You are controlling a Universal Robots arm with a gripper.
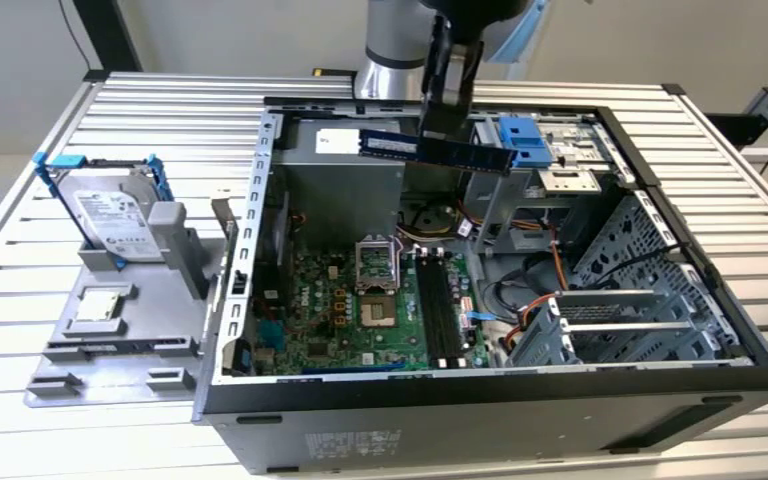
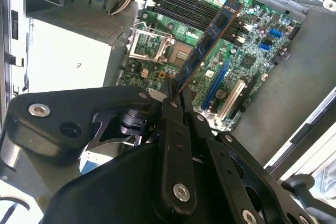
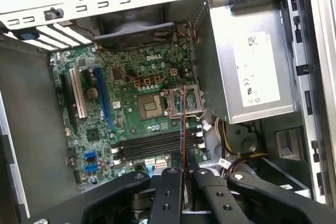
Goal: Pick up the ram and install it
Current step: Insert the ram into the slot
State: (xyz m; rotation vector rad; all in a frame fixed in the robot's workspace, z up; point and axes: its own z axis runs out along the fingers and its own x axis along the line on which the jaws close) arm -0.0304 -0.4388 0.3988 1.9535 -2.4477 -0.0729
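Pincer [image 1: 438, 127]: fingers clamped on the ram [image 1: 435, 147] near its mid-length. The stick is held level and on edge, jutting past the fingers on both sides. Below the pincer: open computer case [image 1: 491, 405], motherboard [image 1: 344, 310], memory slots [image 3: 149, 145]. Well away from it, outside the case: hard drive [image 1: 115, 222] on grey stand [image 1: 104, 345].

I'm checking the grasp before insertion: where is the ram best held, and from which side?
Grip the ram mid-length along its upper long edge, the tool pinching its two flat faces from above. It is a thin flat stick, and that leaves the lower edge free.
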